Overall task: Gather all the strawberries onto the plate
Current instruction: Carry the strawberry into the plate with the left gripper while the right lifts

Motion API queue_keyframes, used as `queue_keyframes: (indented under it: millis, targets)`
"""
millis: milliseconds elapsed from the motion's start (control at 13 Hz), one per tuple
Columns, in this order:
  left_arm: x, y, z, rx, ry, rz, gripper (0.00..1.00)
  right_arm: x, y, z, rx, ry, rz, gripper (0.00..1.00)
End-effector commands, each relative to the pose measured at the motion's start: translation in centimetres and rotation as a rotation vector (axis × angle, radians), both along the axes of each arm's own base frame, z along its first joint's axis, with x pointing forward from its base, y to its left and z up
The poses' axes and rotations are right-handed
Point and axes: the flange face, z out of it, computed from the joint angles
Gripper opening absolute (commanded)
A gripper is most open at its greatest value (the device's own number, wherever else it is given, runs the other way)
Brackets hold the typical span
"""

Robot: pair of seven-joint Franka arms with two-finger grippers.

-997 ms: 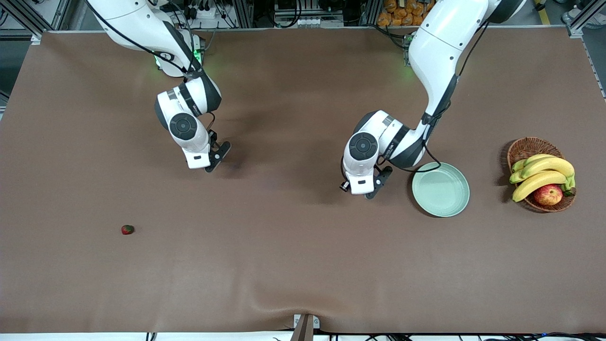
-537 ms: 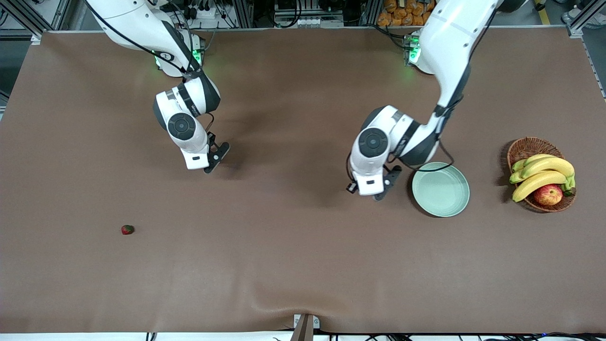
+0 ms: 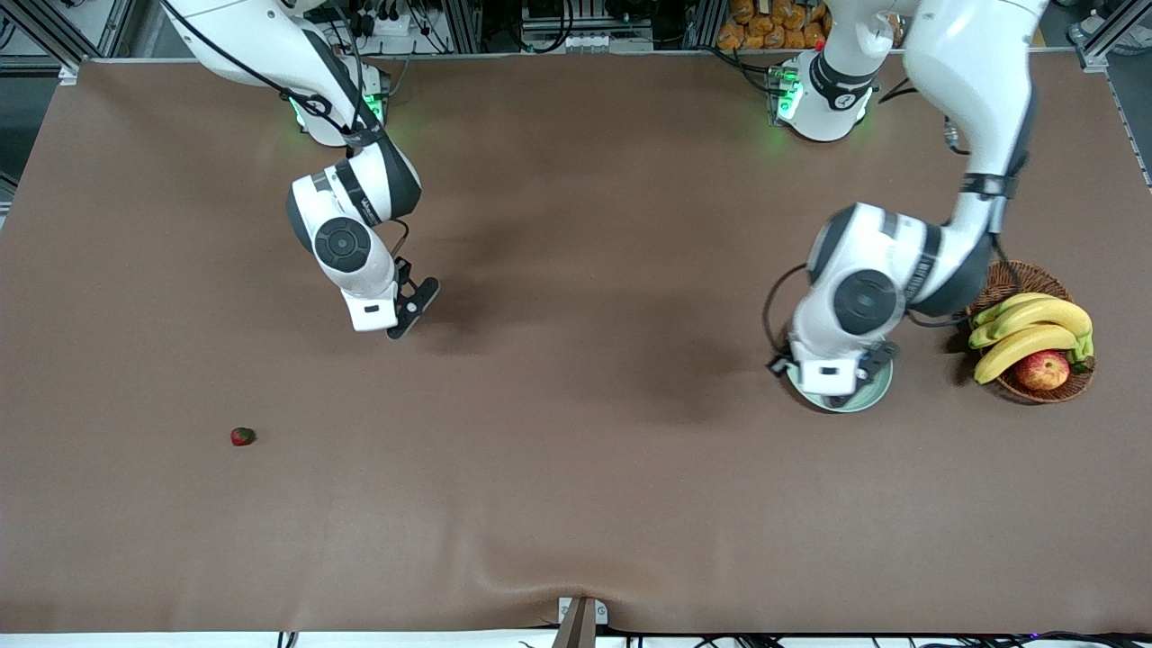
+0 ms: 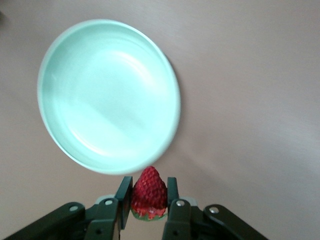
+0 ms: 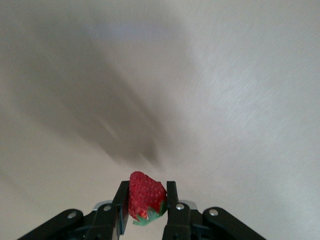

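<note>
Pinches one strawberry (image 4: 149,192) in the left gripper (image 4: 149,210) over the plate (image 4: 107,95) edge, a second strawberry (image 5: 145,196) in the right gripper (image 5: 146,210) over the table (image 5: 225,75). Risks a bounce off the rim if released now. Leaves a third strawberry (image 3: 241,436) lying toward the right arm's end.

Right gripper (image 5: 146,204): fingers closed on one strawberry (image 5: 146,197), red body uppermost, green leaves down between the pads. Bare brown table (image 5: 225,100) beneath, shadowed toward ten o'clock.

- Looks like a robotics lab, not a kitchen: two white arms (image 3: 346,207) bolted along a brown-matted table (image 3: 576,504).
- Aluminium framing (image 3: 40,27) and cable clutter (image 3: 576,27) run along its edge by the arm bases.
</note>
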Motion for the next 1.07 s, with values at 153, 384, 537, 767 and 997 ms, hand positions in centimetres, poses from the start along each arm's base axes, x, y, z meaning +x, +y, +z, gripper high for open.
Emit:
queue_keyframes:
  millis: [153, 384, 537, 767, 997]
  targets:
    - [-0.5, 7.9, -2.2, -0.01, 0.086, -0.102, 0.0, 3.5, 6.7, 4.2, 0.185, -0.041, -0.117, 0.0]
    - [-0.3, 10.0, -2.6, -0.016, 0.097, -0.089, 0.62, 5.8, 10.1, 5.5, 0.247, -0.116, -0.167, 0.0]
    - [0.0, 10.6, -2.2, -0.017, 0.087, -0.083, 1.0, 7.3, 13.7, 6.4, 0.284, -0.16, -0.224, 0.0]
    - [0.6, 10.9, 0.5, -0.012, 0.05, -0.074, 1.0, 8.8, 19.2, 4.7, 0.312, -0.186, -0.267, 0.0]
    - [2.4, 11.5, 4.4, -0.005, 0.033, -0.051, 1.0, 8.4, 23.9, 2.4, 0.323, -0.199, -0.367, 0.0]
